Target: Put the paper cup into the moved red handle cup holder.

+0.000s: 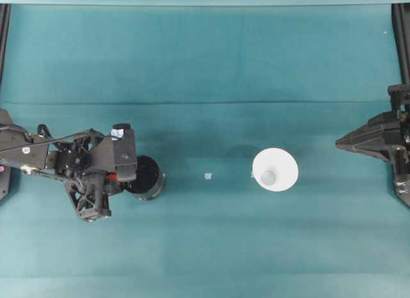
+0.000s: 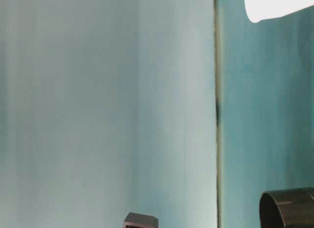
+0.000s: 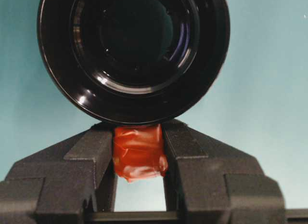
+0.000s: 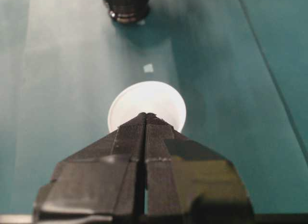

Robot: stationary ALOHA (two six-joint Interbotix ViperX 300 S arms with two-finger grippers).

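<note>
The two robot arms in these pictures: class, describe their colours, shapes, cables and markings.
Both arms are matte black. The left arm shows an open lattice frame, thin black cables looped along it, small white stickers and a pale blue tag on top. The left gripper has broad, blocky, angular jaws. The right gripper tapers to a wedge, its inner faces finely ribbed.

bench: teal cloth all over, a few faint creases | wall: plain pale blue-grey, nothing on it | light: soft and even, only mild shadows
</note>
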